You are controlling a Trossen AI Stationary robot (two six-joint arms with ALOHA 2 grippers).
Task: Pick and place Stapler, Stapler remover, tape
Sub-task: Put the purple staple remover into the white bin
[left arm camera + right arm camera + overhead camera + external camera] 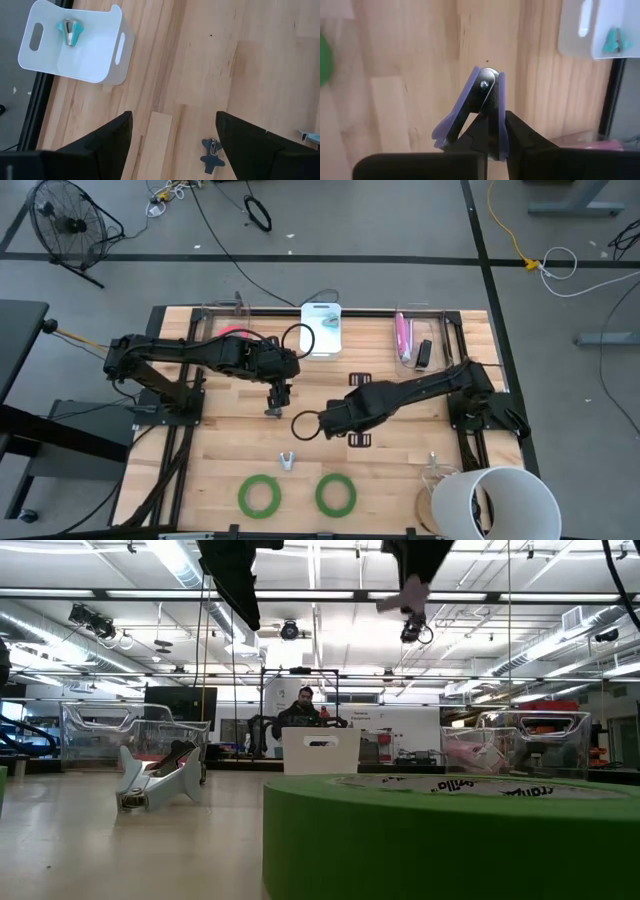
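**While the right gripper is clamped on a staple remover, the left hangs part open**

Counts, biggest first:
- One wooden table (400,470)
- One white tub (497,502), at the near right corner
- One white bin (322,328), at the far edge, centre
- Three tape rolls: two green (260,496) (336,494) side by side near the front edge, and one red-pink (237,333) at the far left, partly hidden by the left arm
- One pink stapler (403,338), far right
- Four staple removers: a teal one (70,31) in the bin, a dark blue one (212,154) and a pale one (287,461) on the table, and a purple one (479,107)

Right gripper (492,135): fingers pinched on the purple remover, above mid-table. Left gripper (276,396): jaws partly apart and empty, above the dark blue remover.

There is bare wood between the grippers and the bin.
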